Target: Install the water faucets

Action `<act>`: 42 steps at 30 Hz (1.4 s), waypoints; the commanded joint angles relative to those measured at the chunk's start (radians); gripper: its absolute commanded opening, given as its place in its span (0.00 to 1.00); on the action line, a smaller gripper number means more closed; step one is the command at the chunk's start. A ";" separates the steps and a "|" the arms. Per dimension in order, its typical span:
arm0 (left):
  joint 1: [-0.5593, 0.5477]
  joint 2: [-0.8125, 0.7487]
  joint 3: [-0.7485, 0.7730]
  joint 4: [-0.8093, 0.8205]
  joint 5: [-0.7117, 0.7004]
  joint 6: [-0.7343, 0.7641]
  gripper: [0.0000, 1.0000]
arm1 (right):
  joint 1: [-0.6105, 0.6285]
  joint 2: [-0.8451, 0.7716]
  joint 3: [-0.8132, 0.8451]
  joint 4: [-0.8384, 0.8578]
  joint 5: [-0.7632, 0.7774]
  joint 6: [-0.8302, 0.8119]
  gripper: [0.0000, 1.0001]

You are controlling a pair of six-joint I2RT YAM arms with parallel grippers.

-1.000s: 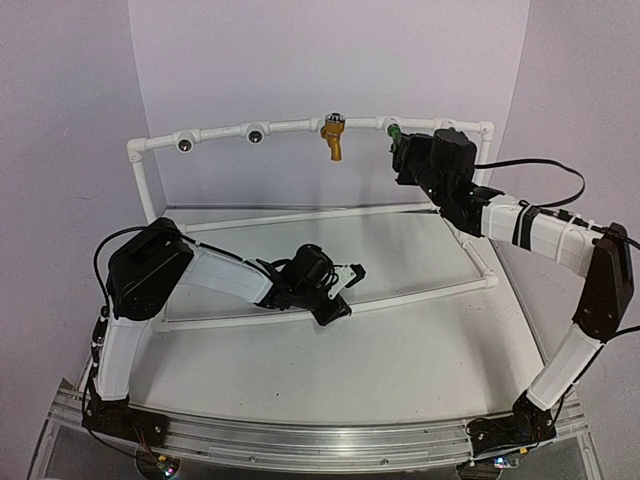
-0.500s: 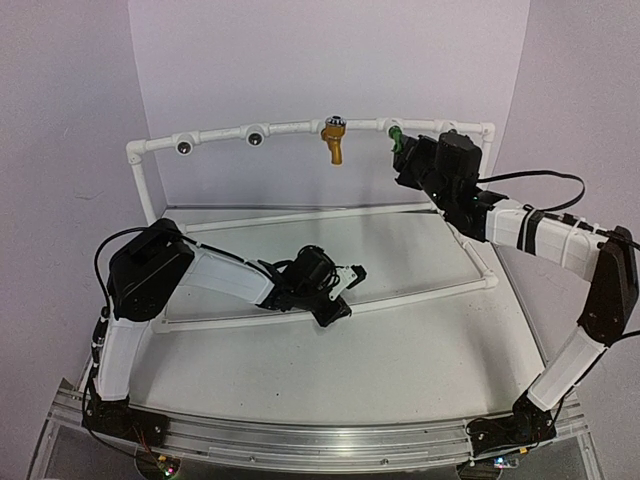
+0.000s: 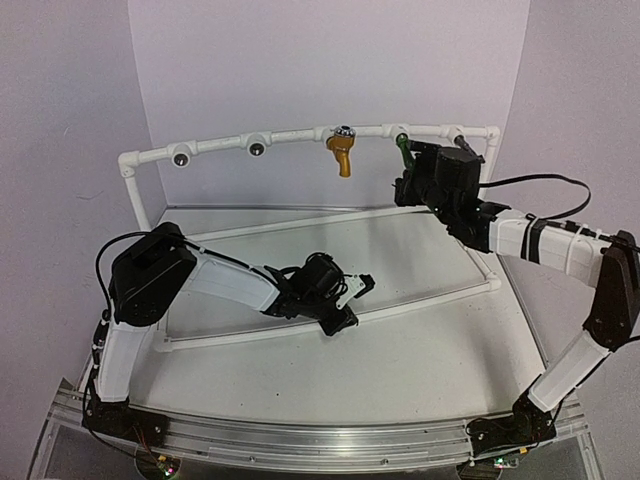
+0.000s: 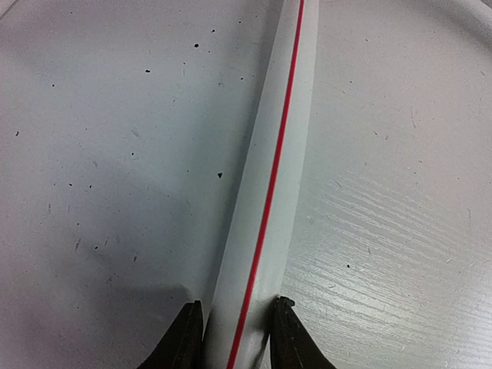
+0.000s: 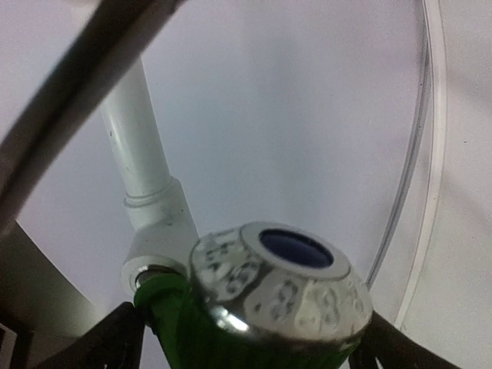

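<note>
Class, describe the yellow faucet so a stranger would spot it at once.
Look at the white pipe frame at the table's back. The mustard-yellow faucet hangs midway along its top rail. Left of it are empty sockets, right of it a green faucet.

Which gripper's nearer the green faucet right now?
Right. The right gripper flanks the green faucet on the top rail; the left gripper is well away, clamped on the front pipe.

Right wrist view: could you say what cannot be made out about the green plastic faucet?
Green plastic faucet's spout: right wrist view, below the bottom edge.
Same spout: top view, partly behind the right end effector.
End effector's fingertips: right wrist view, just above the bottom edge.
</note>
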State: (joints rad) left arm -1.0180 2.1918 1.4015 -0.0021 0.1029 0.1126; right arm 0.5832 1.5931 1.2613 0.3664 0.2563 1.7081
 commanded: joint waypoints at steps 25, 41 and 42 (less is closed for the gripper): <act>-0.059 0.010 -0.090 -0.248 0.149 -0.081 0.38 | 0.063 -0.258 -0.200 -0.472 -0.032 -1.064 0.93; 0.088 -0.392 -0.186 -0.151 0.409 -0.259 0.77 | -0.080 0.265 -0.056 -0.659 -0.357 -1.487 0.97; 0.088 -0.408 -0.187 -0.150 0.413 -0.271 0.78 | -0.082 0.277 -0.063 -0.644 -0.383 -1.507 0.96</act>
State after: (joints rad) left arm -0.9199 1.9007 1.2076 -0.1531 0.4228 -0.0878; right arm 0.5379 1.8404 1.1718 -0.2652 0.0231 0.2852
